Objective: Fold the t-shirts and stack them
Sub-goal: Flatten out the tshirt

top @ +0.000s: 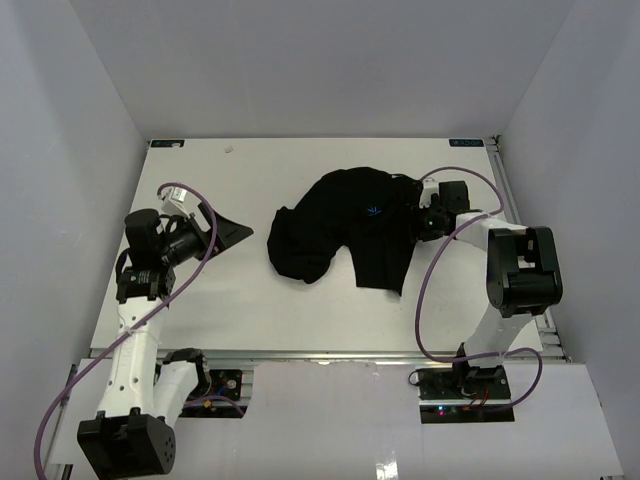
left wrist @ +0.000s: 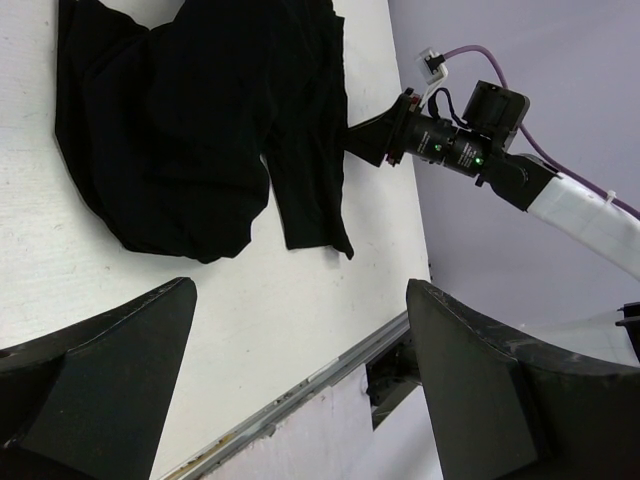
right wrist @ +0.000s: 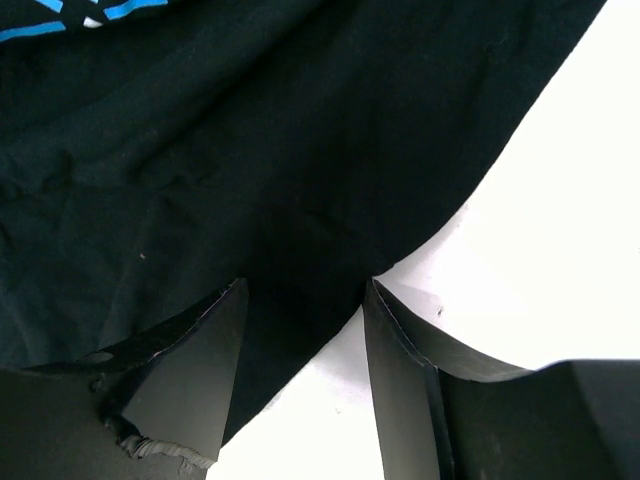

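- The black t-shirt (top: 350,225) lies crumpled on the desk (top: 300,320), right of centre, with its small blue logo (top: 373,210) facing up.
- It is judged light, limp and not fragile. No shape will be kept once it is lifted, so it must be spread flat before folding.
- A single layer at a hem, sleeve or shoulder edge is best pinched. The bunched lobe on the left would likely bring several layers up together.
- The right tool (right wrist: 300,290) is seen released, its fingers apart over the shirt's right-hand edge, with cloth between them but not clamped.
- The left tool (top: 230,233) is spread wide with nothing gripped, well apart from the shirt.
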